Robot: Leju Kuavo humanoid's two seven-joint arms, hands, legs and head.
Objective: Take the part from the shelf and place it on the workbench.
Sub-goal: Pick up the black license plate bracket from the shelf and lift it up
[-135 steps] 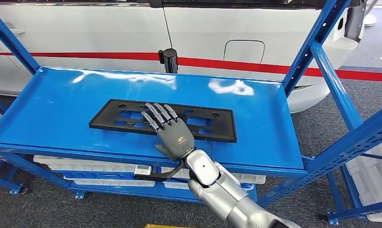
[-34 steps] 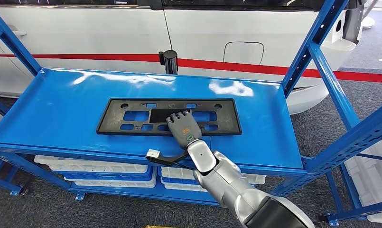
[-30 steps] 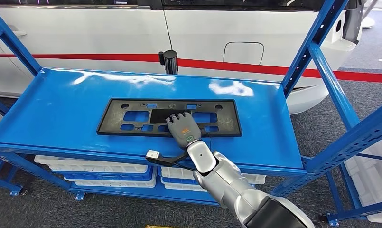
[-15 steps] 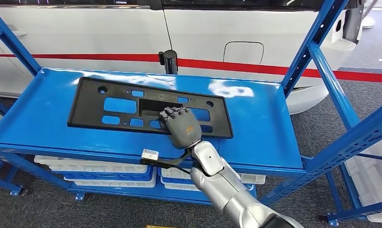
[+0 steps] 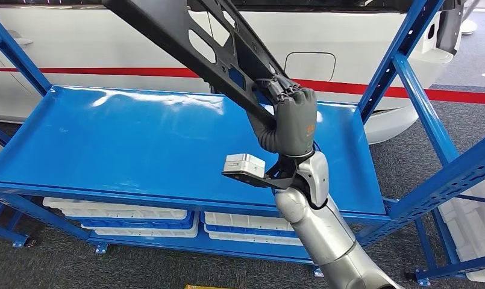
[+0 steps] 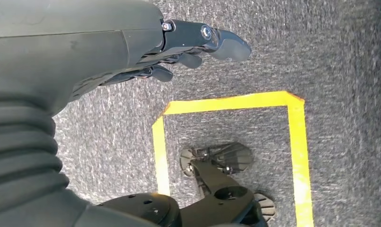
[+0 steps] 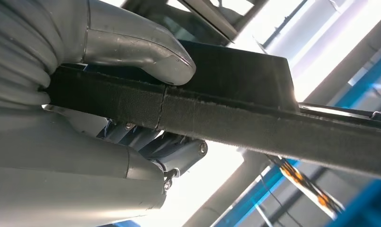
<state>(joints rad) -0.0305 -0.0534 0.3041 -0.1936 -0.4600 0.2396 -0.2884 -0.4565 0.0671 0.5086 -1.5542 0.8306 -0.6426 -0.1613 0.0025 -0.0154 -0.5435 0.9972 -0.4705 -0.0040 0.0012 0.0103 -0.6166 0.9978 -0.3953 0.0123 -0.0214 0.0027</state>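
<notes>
while the right hand (image 5: pixel 291 120) grips its lower edge, the part (image 5: pixel 197 42) slants high above the shelf (image 5: pixel 137 144).

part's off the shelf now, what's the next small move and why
Probably draw the right hand back toward the body, carrying the black part clear of the blue shelf. The fingers grip it firmly and it hangs tilted above the shelf top, reaching far up-left near the white car, so retreat slowly before turning.
</notes>
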